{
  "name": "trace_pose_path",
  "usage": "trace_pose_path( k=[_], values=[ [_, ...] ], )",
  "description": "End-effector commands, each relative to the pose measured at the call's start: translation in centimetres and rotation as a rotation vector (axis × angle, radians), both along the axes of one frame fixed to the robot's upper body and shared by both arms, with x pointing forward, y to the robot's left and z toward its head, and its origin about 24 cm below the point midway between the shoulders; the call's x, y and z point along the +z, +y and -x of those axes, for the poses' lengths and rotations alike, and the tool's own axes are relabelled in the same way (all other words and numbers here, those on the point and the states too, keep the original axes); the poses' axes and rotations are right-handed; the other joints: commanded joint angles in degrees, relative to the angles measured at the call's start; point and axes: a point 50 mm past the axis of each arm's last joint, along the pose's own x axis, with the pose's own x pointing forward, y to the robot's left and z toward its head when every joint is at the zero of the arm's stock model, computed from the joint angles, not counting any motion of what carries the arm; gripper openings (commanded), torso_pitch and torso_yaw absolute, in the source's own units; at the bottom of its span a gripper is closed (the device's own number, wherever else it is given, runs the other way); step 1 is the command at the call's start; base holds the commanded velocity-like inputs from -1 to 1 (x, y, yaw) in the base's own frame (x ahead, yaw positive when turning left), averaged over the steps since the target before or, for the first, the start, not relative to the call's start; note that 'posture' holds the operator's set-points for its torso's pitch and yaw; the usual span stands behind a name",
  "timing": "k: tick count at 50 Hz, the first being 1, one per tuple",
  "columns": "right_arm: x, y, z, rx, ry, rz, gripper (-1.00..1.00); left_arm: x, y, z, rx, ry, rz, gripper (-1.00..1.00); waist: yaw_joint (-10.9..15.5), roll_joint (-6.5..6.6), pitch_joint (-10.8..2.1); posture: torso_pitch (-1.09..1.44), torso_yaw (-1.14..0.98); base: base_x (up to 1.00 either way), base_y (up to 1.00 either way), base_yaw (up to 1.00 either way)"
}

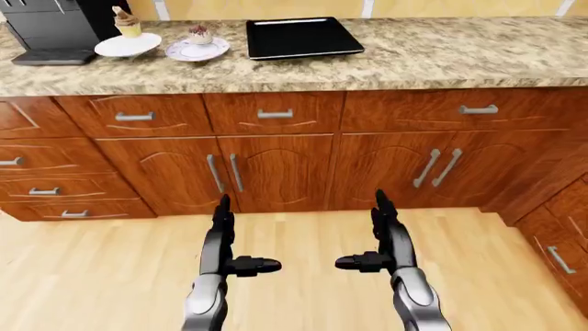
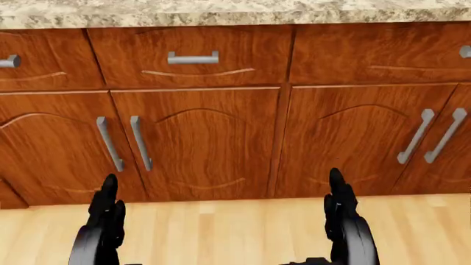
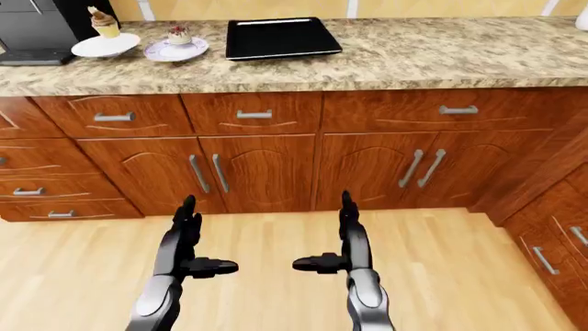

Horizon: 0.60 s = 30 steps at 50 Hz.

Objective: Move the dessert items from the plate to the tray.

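A black tray (image 1: 301,37) lies on the granite counter (image 1: 441,55) at the top of the left-eye view. Left of it a white plate (image 1: 198,49) holds a small chocolate-topped dessert (image 1: 199,34). Further left another white plate (image 1: 127,45) holds a cupcake with swirled cream (image 1: 127,23). My left hand (image 1: 231,241) and right hand (image 1: 375,238) are open and empty, held low over the wooden floor, well short of the counter.
A dark coffee machine (image 1: 50,27) stands at the counter's left end. Wooden cabinet doors and drawers (image 1: 276,165) with metal handles run below the counter. More cabinets (image 1: 560,227) jut out at the right. Light wooden floor (image 1: 303,276) lies between me and the cabinets.
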Motion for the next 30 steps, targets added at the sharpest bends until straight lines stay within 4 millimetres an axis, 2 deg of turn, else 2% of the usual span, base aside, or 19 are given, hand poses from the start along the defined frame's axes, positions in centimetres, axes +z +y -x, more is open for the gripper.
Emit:
trace_pose_path(
  k=[1,2,3,4,5,7,13,15,16,17,18,19,20,22,23,27,29,30],
  values=[
    [5.3,-0.5,-0.8,-0.007,-0.226,0.018,1.0,4.1,0.2,-1.3,0.01,-0.175,-0.026,1.0,-0.12,-0.45,-0.05,0.0,0.0,0.0,0.0,0.0],
    [5.7,-0.5,-0.8,-0.004,-0.237,0.018,1.0,4.2,0.2,-1.4,0.015,-0.177,-0.035,1.0,0.03,-0.45,-2.16,0.0,0.0,0.0,0.0,0.0],
    [6.5,-0.7,-1.0,-0.011,-0.25,0.025,1.0,4.8,0.3,-1.4,0.023,-0.186,-0.052,1.0,0.33,-0.1,-3.72,0.0,0.0,0.0,0.0,0.0],
    [7.4,-0.9,-1.3,-0.018,-0.266,0.04,1.0,5.6,0.3,-1.4,0.021,-0.194,-0.065,1.0,0.32,-0.21,-2.07,0.0,0.0,0.0,0.0,0.0],
    [8.5,-1.2,-1.6,-0.032,-0.293,0.055,1.0,6.5,0.3,-1.5,0.019,-0.207,-0.069,1.0,0.26,-0.32,-1.27,0.0,0.0,0.0,0.0,0.0],
    [10.1,-1.6,-2.2,-0.043,-0.31,0.061,1.0,8.3,0.2,-1.7,0.016,-0.222,-0.07,1.0,0.23,-0.5,-3.96,0.0,0.0,0.0,0.0,0.0],
    [13.7,-1.8,-3.5,-0.057,-0.361,0.082,1.0,12.8,0.4,-2.6,0.031,-0.272,-0.11,1.0,0.47,-0.52,-4.88,0.0,0.0,0.0,0.0,0.0],
    [15.7,-1.4,-3.3,-0.03,-0.395,0.105,1.0,14.4,0.7,-2.9,0.04,-0.295,-0.114,1.0,0.45,-0.47,-5.19,0.0,0.0,0.0,0.0,0.0],
    [16.1,-1.3,-3.3,-0.031,-0.407,0.124,1.0,14.7,0.7,-2.9,0.041,-0.299,-0.115,1.0,0.49,-0.48,-5.26,0.0,0.0,0.0,0.0,0.0],
    [17.4,-0.9,-3.1,0.028,-0.455,0.088,1.0,15.7,0.6,-2.9,0.038,-0.318,-0.112,1.0,0.33,-0.06,-6.19,0.0,0.0,0.0,0.27,0.0],
    [17.6,-1.0,-3.1,0.011,-0.447,0.094,1.0,16.0,0.6,-2.8,0.033,-0.325,-0.101,1.0,0.19,-0.6,-5.65,0.0,0.0,0.05,0.5,0.0],
    [18.2,-1.0,-3.2,0.001,-0.459,0.1,1.0,16.5,0.6,-2.6,0.026,-0.337,-0.113,1.0,0.0,-2.05,-4.74,0.0,0.0,0.07,0.64,0.0],
    [18.6,-0.9,-3.1,0.007,-0.465,0.1,1.0,17.3,0.8,-2.5,0.03,-0.348,-0.102,1.0,-0.04,-3.07,-4.63,0.0,0.0,0.06,0.64,0.0],
    [19.5,-0.8,-3.2,0.005,-0.476,0.109,1.0,18.5,0.9,-2.3,0.034,-0.368,-0.105,1.0,-0.34,-3.29,-5.18,0.0,0.0,0.08,0.6,0.0],
    [19.8,-0.9,-3.3,0.006,-0.478,0.106,1.0,18.9,0.9,-2.3,0.033,-0.377,-0.117,1.0,-0.42,-2.99,-5.11,0.0,0.0,0.09,0.54,0.0],
    [21.7,-0.8,-3.5,0.005,-0.499,0.117,1.0,20.4,1.2,-2.5,0.042,-0.396,-0.121,1.0,-0.98,-0.17,-3.76,0.0,0.0,0.08,0.51,0.0],
    [22.3,-0.8,-3.9,0.004,-0.503,0.119,1.0,20.9,1.4,-3.0,0.043,-0.4,-0.119,1.0,-1.14,2.36,-3.77,0.0,0.0,0.08,0.49,0.0],
    [22.5,-0.7,-4.1,0.007,-0.505,0.118,1.0,21.0,1.5,-3.3,0.048,-0.4,-0.122,1.0,-1.18,4.68,-4.49,0.0,0.0,0.08,0.48,0.0]
  ],
)
